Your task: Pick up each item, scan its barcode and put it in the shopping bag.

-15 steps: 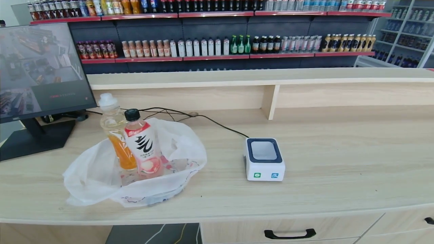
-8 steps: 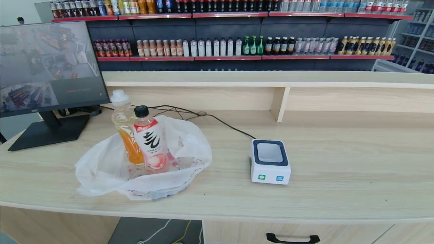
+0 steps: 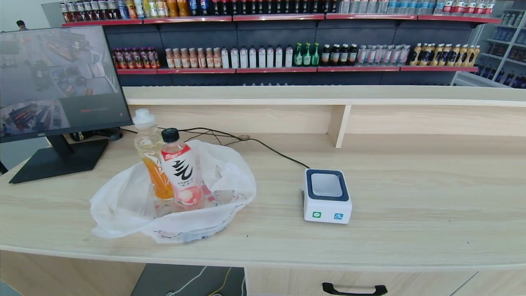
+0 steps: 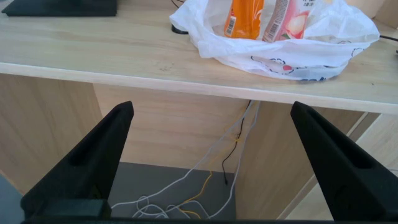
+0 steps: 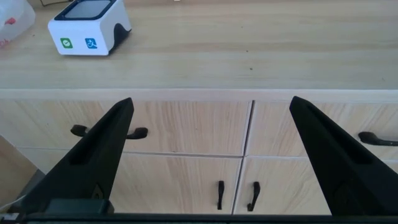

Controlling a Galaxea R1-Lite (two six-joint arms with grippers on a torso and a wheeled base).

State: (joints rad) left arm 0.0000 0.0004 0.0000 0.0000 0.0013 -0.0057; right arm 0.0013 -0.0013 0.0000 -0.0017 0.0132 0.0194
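Observation:
A white plastic shopping bag point(image 3: 123, 205) lies open on the wooden counter point(image 3: 411, 205), with two bottles standing in it: an orange juice bottle point(image 3: 151, 160) with a white cap and a pink-and-white drink bottle point(image 3: 181, 172) with a black cap. To the bag's right sits the white barcode scanner point(image 3: 327, 201) with a dark-rimmed window on top. In the left wrist view my left gripper point(image 4: 211, 162) is open, low in front of the counter, below the bag point(image 4: 292, 50). My right gripper point(image 5: 211, 162) is open too, held before the cabinet doors, with the scanner point(image 5: 90, 28) up on the counter.
A monitor point(image 3: 57, 82) on a black stand occupies the counter's left end. A black cable point(image 3: 254, 144) runs from the scanner toward the back. A raised wooden ledge point(image 3: 328, 96) borders the rear, with drink shelves point(image 3: 287, 57) behind. Drawers with black handles point(image 3: 354, 290) sit below the counter.
The head camera shifted between one second and half a second ago, so the whole scene sits more to the right and slightly tilted. Bag, bottles and scanner have not moved on the counter.

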